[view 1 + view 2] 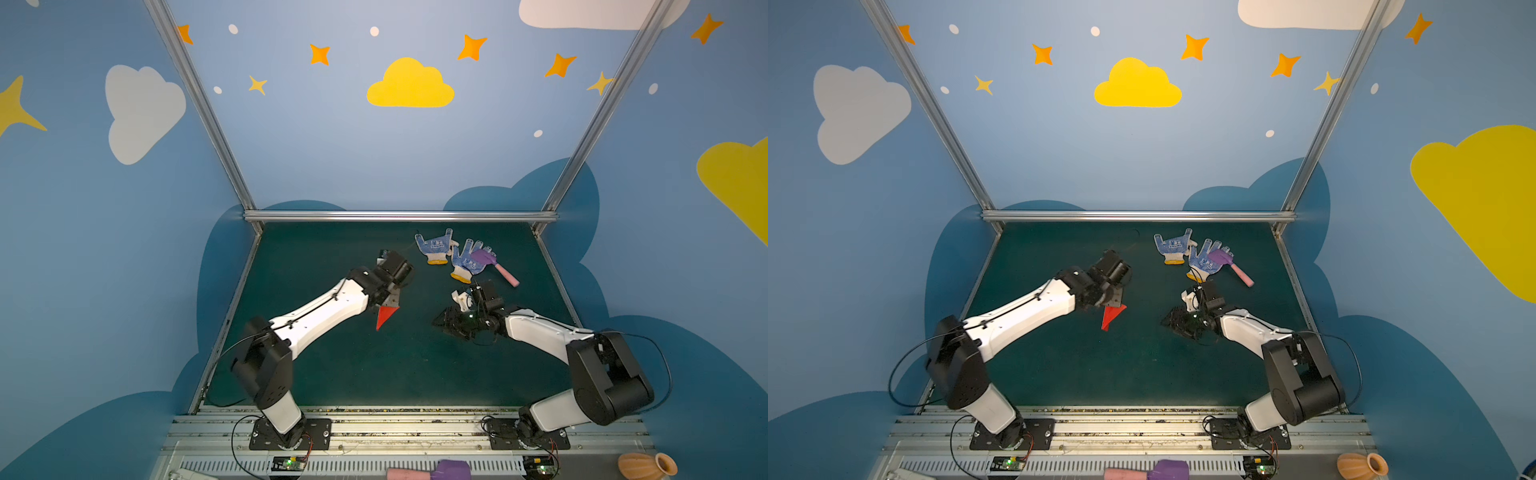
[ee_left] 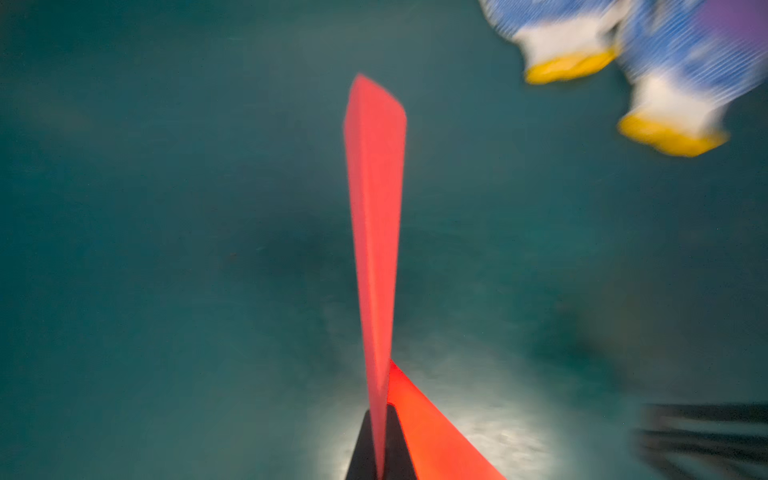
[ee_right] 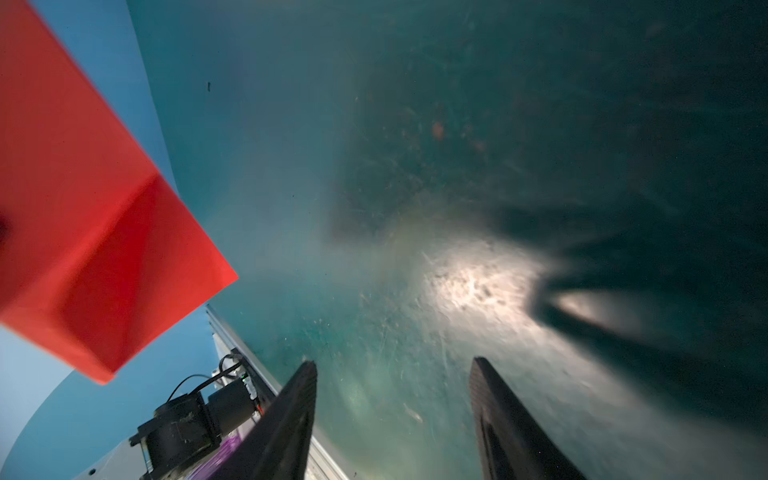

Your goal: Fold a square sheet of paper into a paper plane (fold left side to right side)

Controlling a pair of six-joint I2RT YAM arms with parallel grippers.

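Currently listed:

1. Paper plane (image 1: 386, 316). Bright red, only partly folded. It is clamped between the closed jaws of the left gripper (image 1: 392, 296), with its broad, blunt end reaching out past the fingertips, raised clear of the green mat (image 1: 332, 374).
   - Handling, by judgement: very light and thin, stiff only along its creases. It is easily crushed or sprung open and likely to slip from smooth pads.
   - Best hold: the layered centre fold, about mid-length. The loose flaps and the corners would bend.
2. Right gripper (image 3: 393, 361). Jaws apart, nothing between them. It sits low over the mat, off to the side of the left gripper and well apart from the plane.
3. Gloves (image 1: 434, 247). A blue-dotted pair lying beyond the right gripper.
4. Toy shovel (image 1: 496, 266). Purple and pink, resting partly on the nearer glove.
5. Containers: one orange vase (image 1: 646, 465), to the right of the right arm's base with its mouth turned sideways. The inside is not visible.
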